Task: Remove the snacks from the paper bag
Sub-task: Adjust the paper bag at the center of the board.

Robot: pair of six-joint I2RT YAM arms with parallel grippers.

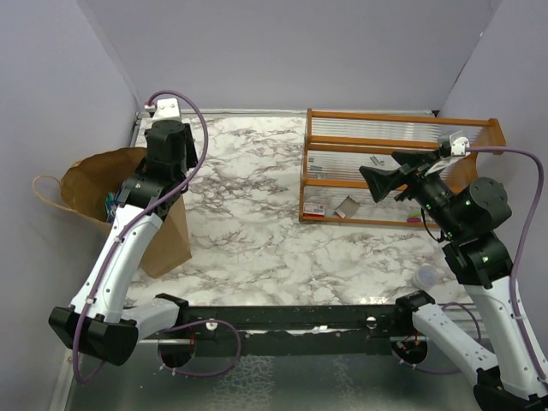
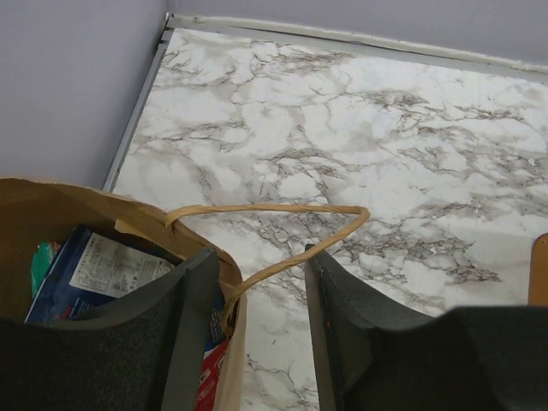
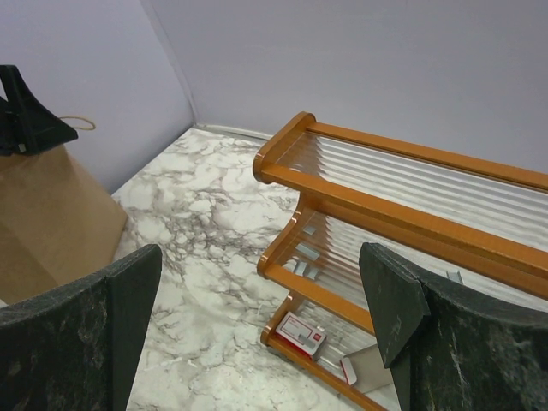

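The brown paper bag (image 1: 86, 180) stands upright at the table's left edge, mouth open; its side also shows in the right wrist view (image 3: 51, 214). Inside it lie snacks: a dark blue packet (image 2: 103, 270), a teal one (image 2: 41, 261) and a red one (image 2: 210, 377). My left gripper (image 2: 257, 257) is open astride the bag's near wall (image 2: 224, 360): one finger (image 2: 193, 325) is at the rim above the packets, the other outside over the marble. A loop handle (image 2: 282, 208) runs between them. My right gripper (image 3: 261, 257) hangs wide open and empty in front of the rack.
An orange wooden slatted rack (image 1: 390, 141) stands at the back right, with a small red-and-white packet (image 3: 301, 334) and a grey card (image 1: 345, 206) on its lowest shelf. A small pale round object (image 1: 425, 276) lies near the right arm. Purple walls enclose the table on three sides.
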